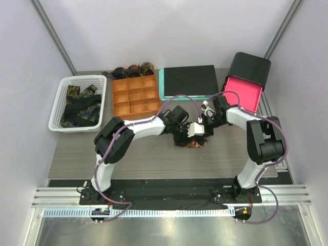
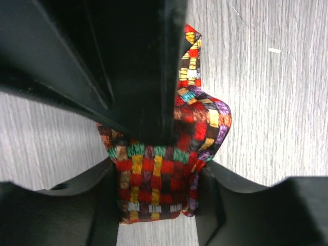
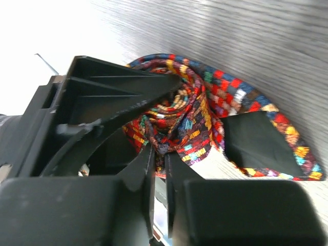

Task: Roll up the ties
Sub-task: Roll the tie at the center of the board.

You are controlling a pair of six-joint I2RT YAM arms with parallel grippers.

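The red-orange check tie [image 1: 193, 142] lies partly coiled on the grey table at mid-centre, with both grippers on it. My left gripper [image 1: 190, 131] is half open around the coil; in the left wrist view the tie [image 2: 154, 174] sits between its two fingers [image 2: 82, 205], midpoint [image 2: 156, 197]. My right gripper [image 1: 207, 123] comes from the right. In the right wrist view its jaws [image 3: 160, 161] stand almost together, pinching a fold of the tie [image 3: 192, 110]. A loose loop of tie curves off to the right [image 3: 287, 133]. Three dark tie rolls [image 1: 133, 70] stand behind the orange tray.
A white basket [image 1: 59, 105] with several dark patterned ties stands at the left. The orange compartment tray [image 1: 136, 95] is at back centre, a black board on a teal base [image 1: 189, 81] beside it. A black and pink box [image 1: 245, 84] is at back right.
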